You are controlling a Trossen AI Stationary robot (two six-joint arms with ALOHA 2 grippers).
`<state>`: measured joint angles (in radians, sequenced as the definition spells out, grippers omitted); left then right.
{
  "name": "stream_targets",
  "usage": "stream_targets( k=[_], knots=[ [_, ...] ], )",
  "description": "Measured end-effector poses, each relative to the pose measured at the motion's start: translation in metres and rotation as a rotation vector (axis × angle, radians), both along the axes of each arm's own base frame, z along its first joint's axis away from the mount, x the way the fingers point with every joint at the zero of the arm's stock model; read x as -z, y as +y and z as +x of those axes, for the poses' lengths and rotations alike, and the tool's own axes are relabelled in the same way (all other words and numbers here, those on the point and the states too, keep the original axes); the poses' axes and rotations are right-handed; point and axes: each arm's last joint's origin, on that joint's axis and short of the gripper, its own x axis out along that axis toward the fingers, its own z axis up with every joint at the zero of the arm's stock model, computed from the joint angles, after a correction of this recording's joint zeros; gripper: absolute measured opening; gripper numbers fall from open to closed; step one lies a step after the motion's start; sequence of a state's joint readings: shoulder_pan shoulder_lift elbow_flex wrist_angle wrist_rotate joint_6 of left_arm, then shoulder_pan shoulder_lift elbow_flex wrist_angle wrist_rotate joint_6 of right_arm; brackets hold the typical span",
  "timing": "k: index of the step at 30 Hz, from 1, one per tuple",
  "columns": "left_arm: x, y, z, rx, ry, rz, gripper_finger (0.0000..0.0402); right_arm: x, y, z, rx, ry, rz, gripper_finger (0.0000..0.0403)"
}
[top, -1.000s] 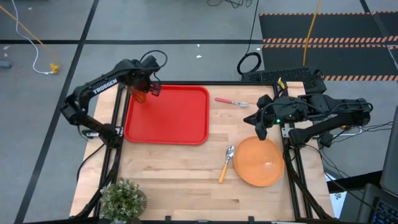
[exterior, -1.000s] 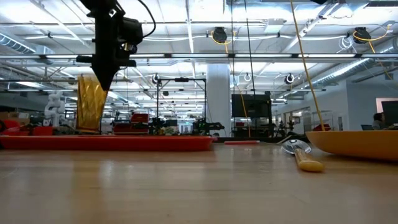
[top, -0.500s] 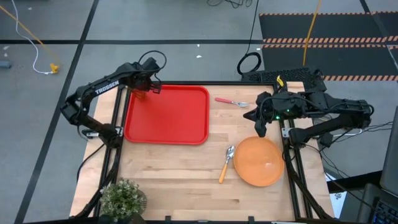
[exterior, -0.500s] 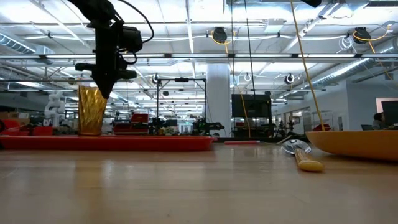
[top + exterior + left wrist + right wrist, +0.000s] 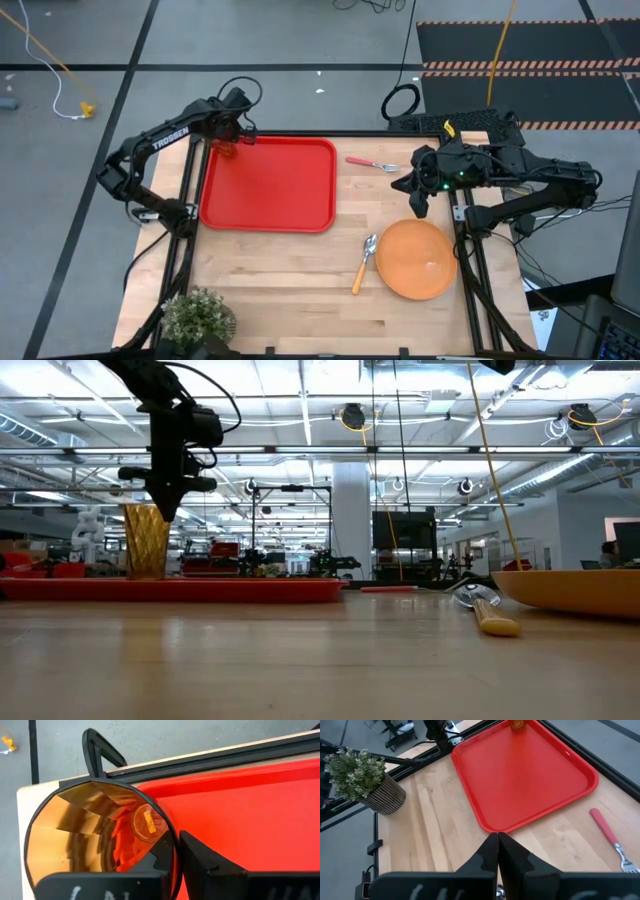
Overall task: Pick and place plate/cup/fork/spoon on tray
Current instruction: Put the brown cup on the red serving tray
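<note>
The amber cup (image 5: 228, 150) stands upright on the far left corner of the red tray (image 5: 290, 200); its base rests on the tray in the low view (image 5: 146, 542). My left gripper (image 5: 175, 857) is shut on the cup's rim from above. My right gripper (image 5: 418, 208) is shut and empty above the table, between the pink-handled fork (image 5: 372, 162) and the orange plate (image 5: 418, 260). The spoon (image 5: 362, 262) lies on the table just left of the plate. My left gripper holds the cup by its rim (image 5: 170, 837) on the side toward the tray's middle. One finger (image 5: 157, 857) is inside the cup and one (image 5: 205, 862) outside. The fingers point down from above. The cup stands upright with its base on the tray.
A potted green plant (image 5: 198, 318) stands at the table's near left corner. Most of the tray's floor is bare. Bare wood lies between tray, spoon and plant. Black frame rails run along the table's left and right sides.
My left gripper has gone down and a little toward the far edge with the cup. The cup, held slightly tilted above the tray a second ago, now stands upright on the tray's far left corner.
</note>
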<state>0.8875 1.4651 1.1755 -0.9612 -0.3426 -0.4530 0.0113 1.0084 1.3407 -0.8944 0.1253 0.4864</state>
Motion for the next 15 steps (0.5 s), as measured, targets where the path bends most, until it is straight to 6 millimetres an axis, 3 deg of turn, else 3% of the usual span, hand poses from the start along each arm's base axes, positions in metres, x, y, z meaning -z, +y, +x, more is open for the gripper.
stream_targets(
  k=[8, 15],
  knots=[
    [-0.0012, 0.0036, 0.0017, 0.056, 0.010, 0.032, 0.0036, 0.0000, 0.0000, 0.0000, 0.021, -0.004, 0.028, 0.0000],
    [-0.0010, 0.0034, 0.0016, 0.076, 0.024, 0.029, 0.0085, 0.0000, 0.0001, 0.0000, 0.040, -0.008, 0.055, 0.0000]
  ],
)
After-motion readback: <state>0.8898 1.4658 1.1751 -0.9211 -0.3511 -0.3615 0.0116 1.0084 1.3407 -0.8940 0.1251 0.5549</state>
